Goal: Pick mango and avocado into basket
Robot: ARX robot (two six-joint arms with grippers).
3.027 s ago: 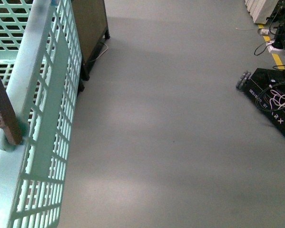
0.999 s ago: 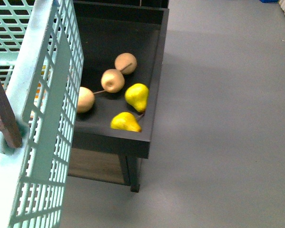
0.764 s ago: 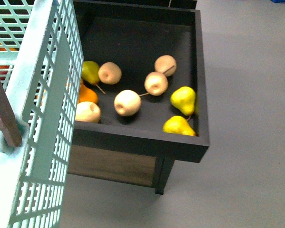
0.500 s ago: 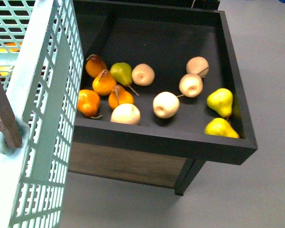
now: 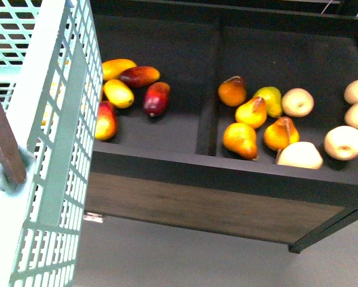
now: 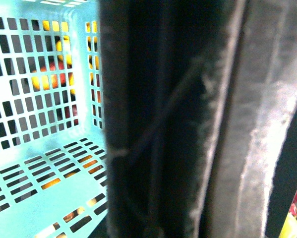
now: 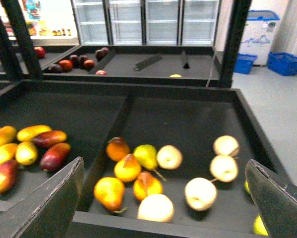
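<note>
The light teal basket (image 5: 47,149) fills the left edge of the front view, its brown handle (image 5: 2,149) close to the camera. My left gripper (image 6: 188,188) is shut on the basket's handle, which blocks most of the left wrist view. A yellow-orange mango (image 5: 118,92) lies among other yellow and red mangoes in the left compartment of a black bin (image 5: 214,179), just right of the basket wall. The same mango (image 7: 27,152) shows in the right wrist view. My right gripper (image 7: 163,203) is open above the bin's front wall, nothing between its fingers. No avocado is in view.
A divider (image 5: 207,119) separates the mangoes from orange and yellow-green pears (image 5: 250,113) and pale round fruit (image 5: 345,142). Further bins with dark red fruit (image 7: 74,63) and glass-door fridges (image 7: 143,20) stand behind. Grey floor (image 5: 167,257) lies below the bin.
The front view has swept leftward along the black bin: the pears slid right and the mango compartment came into sight. The basket holds the same place in view.
</note>
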